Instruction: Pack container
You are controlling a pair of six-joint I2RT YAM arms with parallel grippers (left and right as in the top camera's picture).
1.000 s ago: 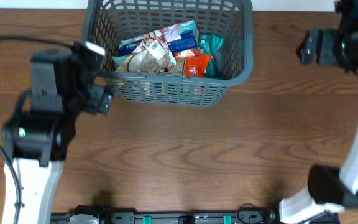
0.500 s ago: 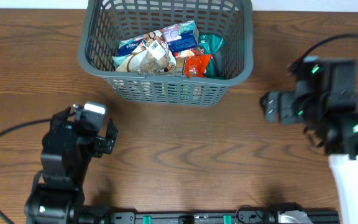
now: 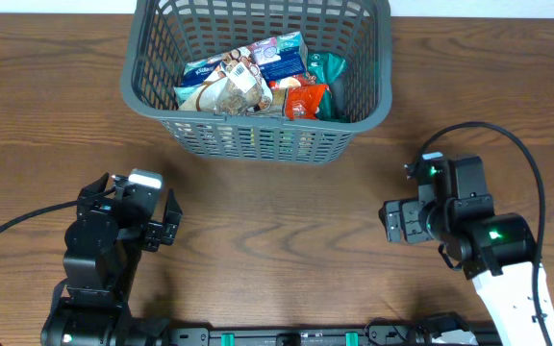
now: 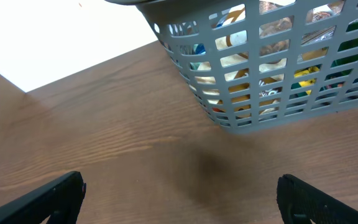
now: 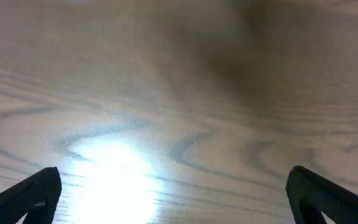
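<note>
Grey slotted basket (image 3: 258, 142); orange packet (image 3: 306, 99), teal packet (image 3: 331, 69), blue-white packet (image 3: 279, 56); brown wood-grain table (image 3: 277, 240).

Container (image 3: 258, 142) far rim cut off by top edge; snack packets (image 3: 248, 82) labels unreadable.

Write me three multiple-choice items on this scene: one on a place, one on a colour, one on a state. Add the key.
1. Where are the snack packets?
A. beside the basket
B. under it
C. inside it

2. What colour is the basket?
A. red
B. dark grey
C. white

3. How do the left tool and right tool stand?
A. both open and empty
B. both shut on packets
C. one open, one shut on the rim

Key:
1 C, the packets lie within the lattice walls.
2 B, the lattice is dark grey in both views.
3 A, each wrist view shows fingertips wide apart over bare wood.
</note>
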